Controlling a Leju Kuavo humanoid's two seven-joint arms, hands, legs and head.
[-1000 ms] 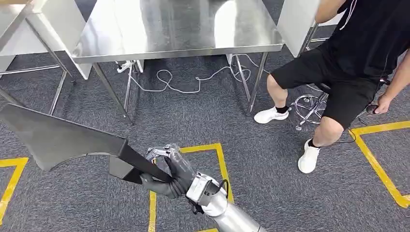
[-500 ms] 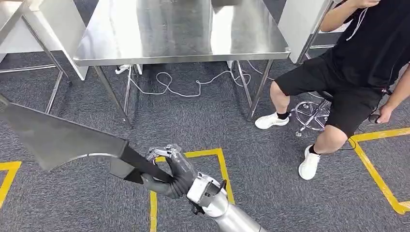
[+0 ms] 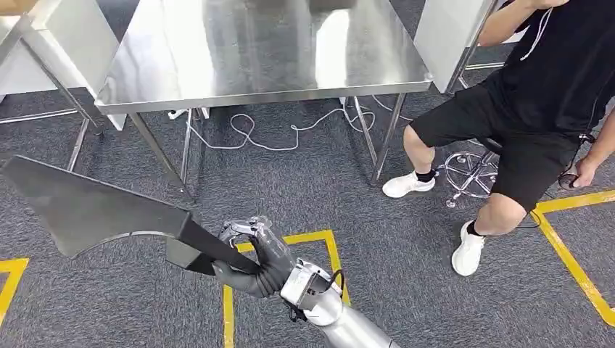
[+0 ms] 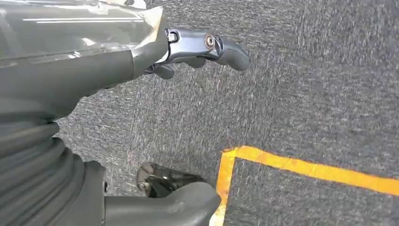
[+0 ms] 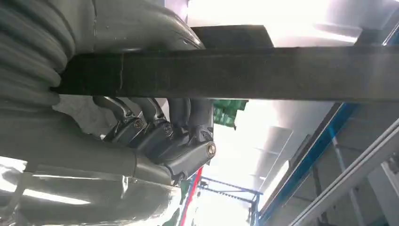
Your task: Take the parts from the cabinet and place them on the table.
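The right hand (image 3: pixel 254 261) is wrapped around the narrow dark stem of a big grey metal part (image 3: pixel 94 206), fingers curled over it and the thumb tucked under. In the right wrist view the same grip shows up close: the dark bar of the part crosses the picture with the fingers (image 5: pixel 160 136) folded round it from behind. Gripping at the stem makes sense — it is the one section slim enough to close a hand on, while the broad flat blade juts out to the left over the carpet.

The part is carried low, well short of the steel worktop (image 3: pixel 261 51), which stands on the far side of the grey carpet (image 3: pixel 304 188). My read: this is the carry stage, the part out of the cabinet and not yet set down.

The left hand (image 4: pixel 197 47) hangs over the floor with nothing in it, fingers loosely spread above the yellow floor tape (image 4: pixel 301 165).

A seated person (image 3: pixel 522 109) is at the right, just beside the worktop's right legs — worth watching, since that long blade needs room. White cable (image 3: pixel 283 134) trails on the floor under the worktop.
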